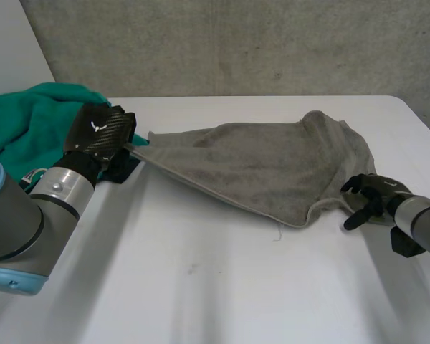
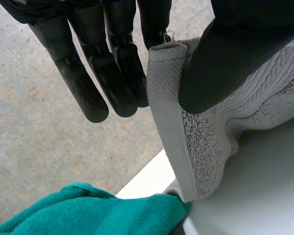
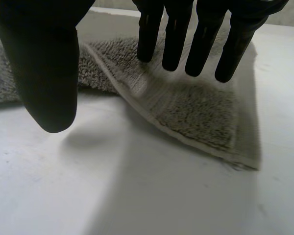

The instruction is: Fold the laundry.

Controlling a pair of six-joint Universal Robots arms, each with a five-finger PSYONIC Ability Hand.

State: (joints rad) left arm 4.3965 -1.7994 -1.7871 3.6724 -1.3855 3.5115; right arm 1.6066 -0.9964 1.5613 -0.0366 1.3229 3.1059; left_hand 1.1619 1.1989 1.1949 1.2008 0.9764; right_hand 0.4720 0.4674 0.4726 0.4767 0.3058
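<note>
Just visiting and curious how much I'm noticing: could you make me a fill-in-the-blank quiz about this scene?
The left robot hand pinches the grey towel by one ___.
The right robot hand is ___, holding nothing.
The heaped cloth beside the left robot hand is ___ in colour.
Missing words: corner, open, green.

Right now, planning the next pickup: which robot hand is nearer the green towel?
Left. The left robot hand is beside the green towel; the right robot hand is across the grey towel from it.
</note>
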